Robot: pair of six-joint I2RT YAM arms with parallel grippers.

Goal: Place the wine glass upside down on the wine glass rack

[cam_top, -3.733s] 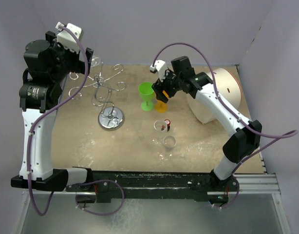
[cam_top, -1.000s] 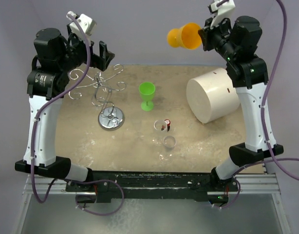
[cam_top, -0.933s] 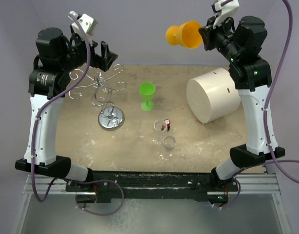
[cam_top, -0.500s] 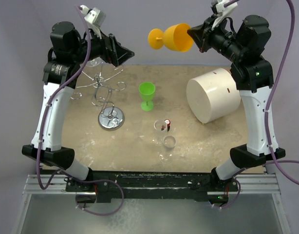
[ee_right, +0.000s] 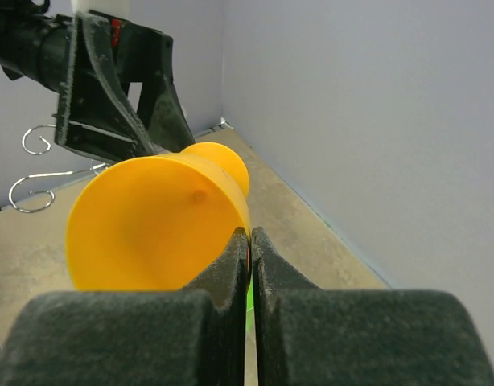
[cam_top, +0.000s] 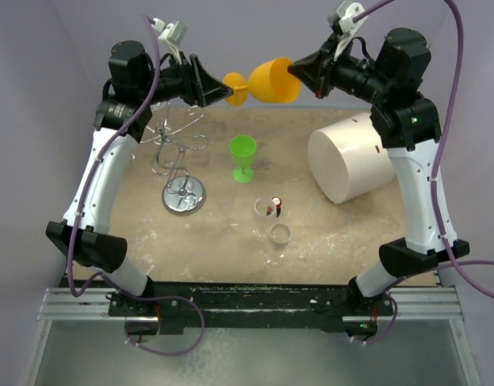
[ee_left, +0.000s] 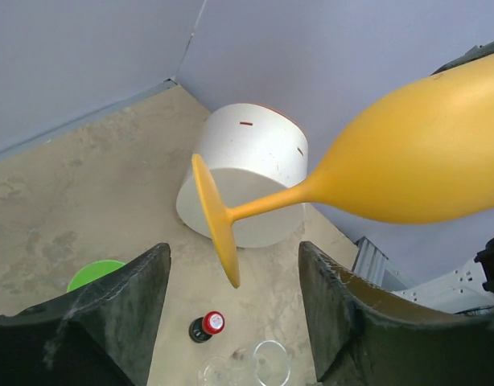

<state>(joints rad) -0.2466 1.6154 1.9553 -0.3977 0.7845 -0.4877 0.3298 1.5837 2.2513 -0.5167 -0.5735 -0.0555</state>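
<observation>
An orange wine glass [cam_top: 273, 80] hangs sideways high in the air, its foot [ee_left: 215, 217] pointing left. My right gripper [cam_top: 302, 74] is shut on its rim, one finger inside the bowl [ee_right: 154, 233] and one outside, as the right wrist view shows at the right gripper [ee_right: 251, 251]. My left gripper [cam_top: 220, 90] is open, and the foot disc sits between its fingers [ee_left: 118, 310] without touching them; it shows as the left gripper [ee_left: 232, 256] in the left wrist view. The wine glass rack [cam_top: 183, 196] stands on the table at the left, its curled wire arms [cam_top: 176, 138] below the left arm.
A green wine glass [cam_top: 243, 157] stands upright mid-table. Two clear glasses [cam_top: 273, 235] and a small red-capped bottle [cam_top: 277, 206] sit nearer the front. A big white cylinder [cam_top: 351, 157] lies at the right. Purple walls close in the back and sides.
The right arm has carried the orange glass leftward. The left arm has swung right to meet it, so the foot now lies between its jaws, which have narrowed a little.
</observation>
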